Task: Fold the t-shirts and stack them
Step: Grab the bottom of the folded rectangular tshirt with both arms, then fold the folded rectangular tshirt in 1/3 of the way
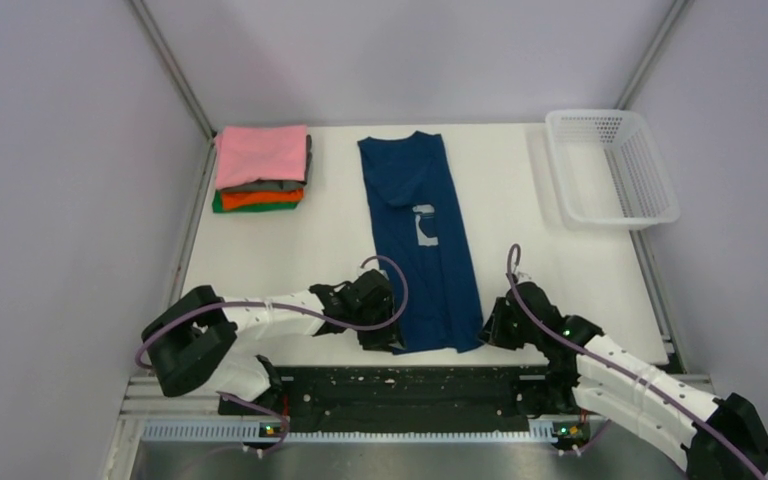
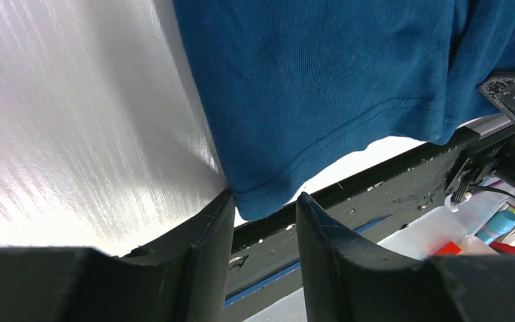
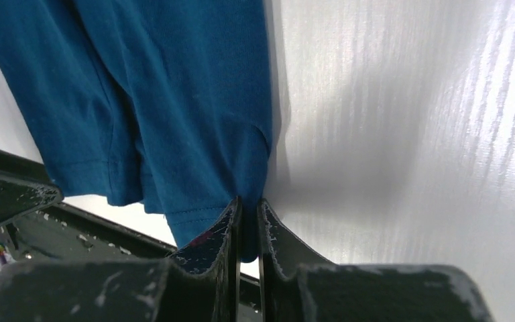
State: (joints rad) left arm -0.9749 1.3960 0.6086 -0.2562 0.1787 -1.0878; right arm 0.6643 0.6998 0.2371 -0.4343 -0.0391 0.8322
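Here the navy t-shirt (image 1: pixel 420 240) lies flat on the white table (image 1: pixel 290 260), folded lengthwise into a long narrow strip, its collar at the far end and its hem toward the arms, with the small white print facing up about halfway along. At the near left corner of that hem sits the left gripper (image 1: pixel 385 335); in its wrist view the left gripper (image 2: pixel 265 201) has its fingers (image 2: pixel 204 235) standing clearly apart, and the corner of the navy t-shirt (image 2: pixel 322 87) lies in the gap between them, brushing the left finger but not clamped. At the near right corner of the hem is the right gripper (image 1: pixel 490 325) – its wrist view shows the right gripper (image 3: pixel 248 204) with fingers (image 3: pixel 214 241) drawn almost together, a fold of the navy t-shirt (image 3: pixel 174 100) pinched in the thin slit between them. Left of the navy t-shirt, level with its collar and apart from it, stands a neat pile: the pink t-shirt (image 1: pixel 260 155) on top, the grey t-shirt (image 1: pixel 265 186) under it, then the orange t-shirt (image 1: pixel 260 198), with the green t-shirt (image 1: pixel 222 206) at the bottom. Right of the navy t-shirt, well apart and also toward the collar end, stands a white mesh basket (image 1: pixel 615 170).
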